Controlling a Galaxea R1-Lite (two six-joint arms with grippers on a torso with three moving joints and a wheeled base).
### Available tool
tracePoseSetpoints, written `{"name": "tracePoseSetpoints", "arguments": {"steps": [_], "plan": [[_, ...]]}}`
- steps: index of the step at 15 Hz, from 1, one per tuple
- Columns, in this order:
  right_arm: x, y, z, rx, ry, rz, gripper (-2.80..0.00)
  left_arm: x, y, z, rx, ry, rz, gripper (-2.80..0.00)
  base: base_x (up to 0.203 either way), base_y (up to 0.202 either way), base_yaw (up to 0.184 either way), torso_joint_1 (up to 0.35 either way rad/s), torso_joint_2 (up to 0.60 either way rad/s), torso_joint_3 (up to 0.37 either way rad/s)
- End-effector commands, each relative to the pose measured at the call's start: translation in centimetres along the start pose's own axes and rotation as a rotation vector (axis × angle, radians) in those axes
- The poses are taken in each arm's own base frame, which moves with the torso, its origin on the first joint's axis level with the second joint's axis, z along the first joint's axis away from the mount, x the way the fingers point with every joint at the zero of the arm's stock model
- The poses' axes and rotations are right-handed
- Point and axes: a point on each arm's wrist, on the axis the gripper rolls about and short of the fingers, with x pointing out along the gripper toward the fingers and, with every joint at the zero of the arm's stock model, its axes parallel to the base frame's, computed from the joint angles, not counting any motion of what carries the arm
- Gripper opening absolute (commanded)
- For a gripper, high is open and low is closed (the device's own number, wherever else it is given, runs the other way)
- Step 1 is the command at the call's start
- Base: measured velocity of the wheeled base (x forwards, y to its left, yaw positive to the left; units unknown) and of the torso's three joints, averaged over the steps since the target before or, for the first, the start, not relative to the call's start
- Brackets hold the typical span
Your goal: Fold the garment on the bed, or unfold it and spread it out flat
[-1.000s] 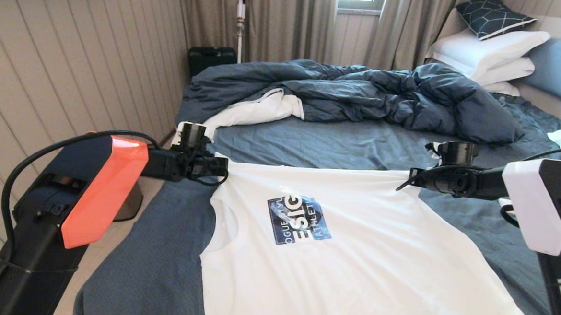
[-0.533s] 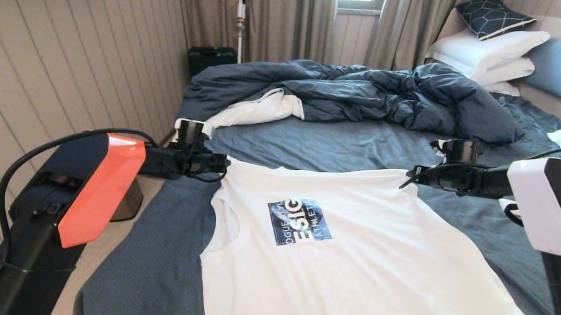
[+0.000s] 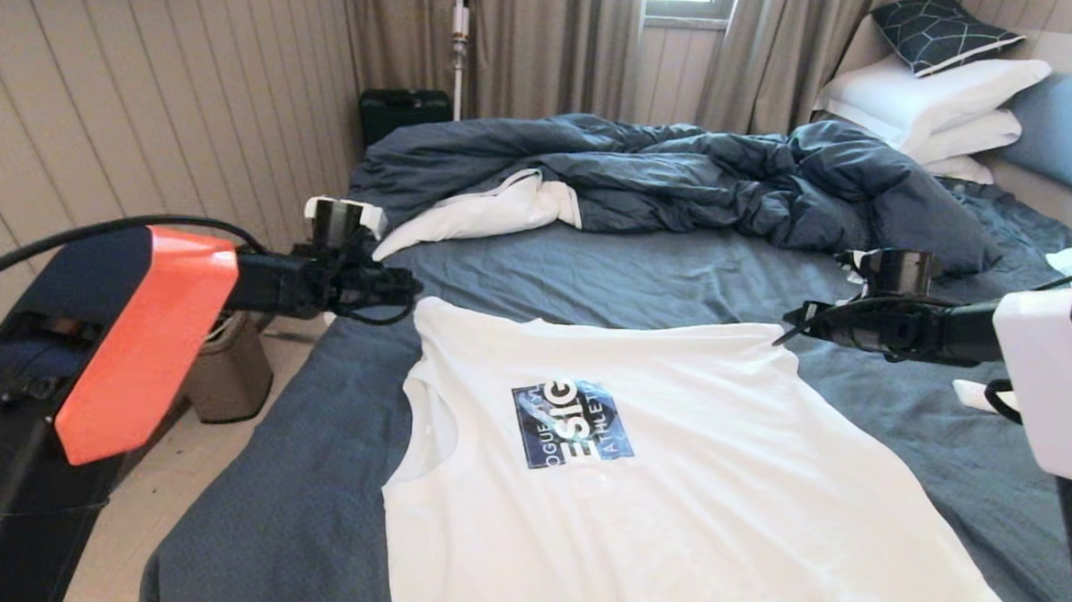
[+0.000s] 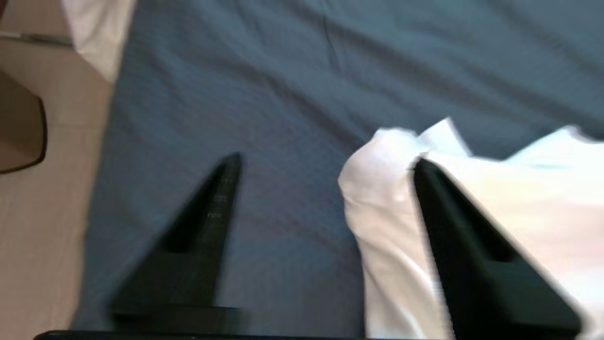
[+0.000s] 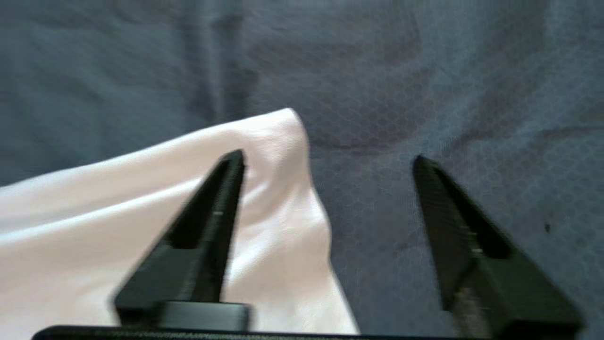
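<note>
Both blurred wrist views: white garment (image 3: 656,463) corners only (jaws parted).

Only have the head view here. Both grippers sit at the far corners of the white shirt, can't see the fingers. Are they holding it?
Observer: No. In the left wrist view the left gripper is open; the white shirt corner lies loose on the sheet, under one finger, not pinched.
Operator: Right side?
Observer: Same. The right gripper is open, with the shirt corner lying beneath one finger and bare bed sheet between the two.
Operator: Is the corner flat there?
Observer: Not quite. The right wrist view shows the corner slightly humped, with soft ridges running back from it.
</note>
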Motion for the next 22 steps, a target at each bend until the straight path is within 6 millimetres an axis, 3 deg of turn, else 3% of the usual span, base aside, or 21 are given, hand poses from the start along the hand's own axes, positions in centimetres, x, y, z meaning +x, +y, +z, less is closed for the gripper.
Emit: {"name": "tracePoseSetpoints", "arguments": {"steps": [1,3,5,7,9,12,15,17,19,22], "plan": [[-3.9,0.6,3.5,0.007,-0.041,0.012,-2.8,-5.2,0.2,4.2,-0.03,-0.054,-0.001,-2.8,0.0,0.0,0.0,0.0,0.0,0.0],[-7.5,1.2,5.3,0.018,-0.039,0.022,-2.8,-9.9,0.2,6.4,-0.047,-0.07,-0.003,-2.8,0.0,0.0,0.0,0.0,0.0,0.0],[-11.3,1.7,5.6,0.026,-0.006,0.026,-2.8,-14.8,0.2,7.1,-0.05,-0.074,-0.002,-2.8,0.0,0.0,0.0,0.0,0.0,0.0],[-16.4,2.1,5.8,0.03,-0.001,0.031,-2.8,-21.4,0.2,7.7,-0.05,-0.115,-0.003,-2.8,0.0,0.0,0.0,0.0,0.0,0.0],[-23.0,2.5,5.7,0.03,-0.018,0.054,-2.8,-29.2,0.4,7.6,-0.054,-0.154,-0.001,-2.8,0.0,0.0,0.0,0.0,0.0,0.0],[-34.2,3.1,4.3,0.023,-0.045,0.118,-2.8,-40.8,0.7,4.8,-0.069,-0.202,-0.003,-2.8,0.0,0.0,0.0,0.0,0.0,0.0],[-44.3,3.4,-0.5,-0.01,-0.015,0.186,-2.8,-50.2,0.9,-0.8,-0.089,-0.207,0.039,-2.8,0.0,0.0,0.0,0.0,0.0,0.0],[-48.0,3.2,-5.2,-0.071,0.017,0.211,-2.8,-54.4,1.1,-5.1,-0.099,-0.216,0.079,-2.8,0.0,0.0,0.0,0.0,0.0,0.0],[-49.3,2.8,-10.1,-0.15,0.079,0.233,-2.8,-56.5,1.4,-9.3,-0.097,-0.218,0.12,-2.8,0.0,0.0,0.0,0.0,0.0,0.0],[-49.5,2.3,-16.2,-0.252,0.156,0.31,-2.8,-55.3,1.7,-14.7,-0.103,-0.113,0.215,-2.8,0.0,0.0,0.0,0.0,0.0,0.0]]}}
